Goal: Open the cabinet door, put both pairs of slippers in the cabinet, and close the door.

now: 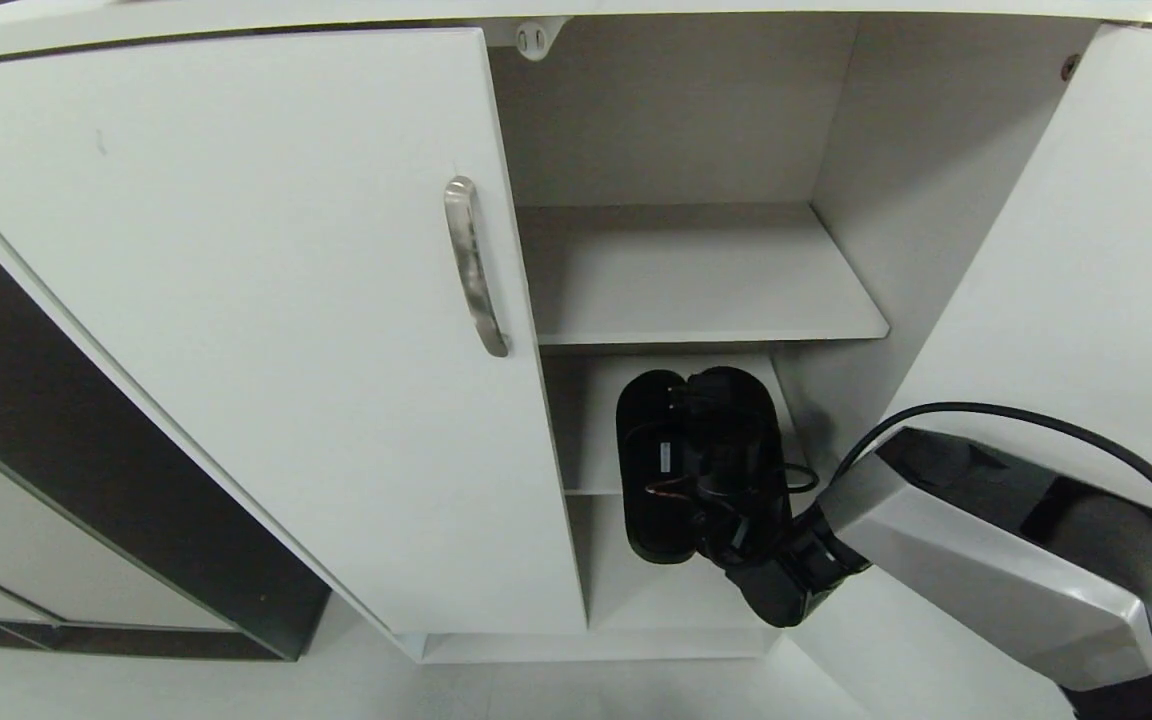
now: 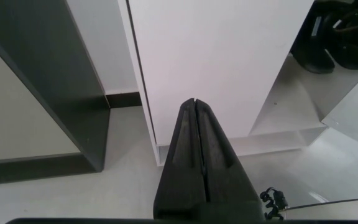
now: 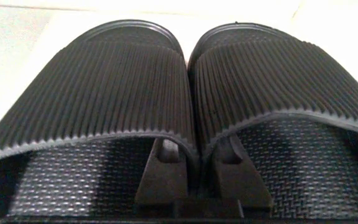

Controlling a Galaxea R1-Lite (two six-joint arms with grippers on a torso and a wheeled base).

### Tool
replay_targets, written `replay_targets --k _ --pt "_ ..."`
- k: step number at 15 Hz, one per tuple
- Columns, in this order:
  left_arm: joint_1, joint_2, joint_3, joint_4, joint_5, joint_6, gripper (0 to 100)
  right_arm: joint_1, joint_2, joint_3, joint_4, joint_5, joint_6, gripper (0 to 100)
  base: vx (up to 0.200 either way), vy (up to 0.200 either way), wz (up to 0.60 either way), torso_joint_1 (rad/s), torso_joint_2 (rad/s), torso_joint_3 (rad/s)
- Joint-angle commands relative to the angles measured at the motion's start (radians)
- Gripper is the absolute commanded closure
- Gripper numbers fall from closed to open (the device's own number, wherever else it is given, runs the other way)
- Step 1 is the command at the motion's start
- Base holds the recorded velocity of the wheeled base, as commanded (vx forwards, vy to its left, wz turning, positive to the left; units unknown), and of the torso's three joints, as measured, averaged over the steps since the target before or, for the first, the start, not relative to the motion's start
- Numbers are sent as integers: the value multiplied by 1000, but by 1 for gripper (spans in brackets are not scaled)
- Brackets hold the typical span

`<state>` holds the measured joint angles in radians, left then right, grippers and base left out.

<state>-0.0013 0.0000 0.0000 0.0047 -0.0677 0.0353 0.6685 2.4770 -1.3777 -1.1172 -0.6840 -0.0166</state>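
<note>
At the open cabinet (image 1: 836,150), we find the right gripper (image 3: 194,174) clamped on the slippers (image 1: 651,460), whose toes may snag the shelf edge (image 1: 588,492) just ahead.

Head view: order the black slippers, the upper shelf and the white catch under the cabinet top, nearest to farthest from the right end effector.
1. black slippers, gripped by the right end effector at the lower compartment.
2. upper shelf, above the slippers.
3. white catch, at the top of the opening, toward the left door.
</note>
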Motion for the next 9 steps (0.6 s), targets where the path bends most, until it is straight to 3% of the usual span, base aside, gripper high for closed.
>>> replay_targets --k 1,6,9 --pt "0 2 0 0 0 0 100 -20 34 -110 57 0 0 100 0 0 0 0 0 0" --pt "0 2 0 0 0 0 100 -37 71 -334 212 0 -2 100 0 0 0 0 0 0" --pt "0 2 0 0 0 0 100 -41 108 -396 237 0 -16 100 0 0 0 0 0 0"
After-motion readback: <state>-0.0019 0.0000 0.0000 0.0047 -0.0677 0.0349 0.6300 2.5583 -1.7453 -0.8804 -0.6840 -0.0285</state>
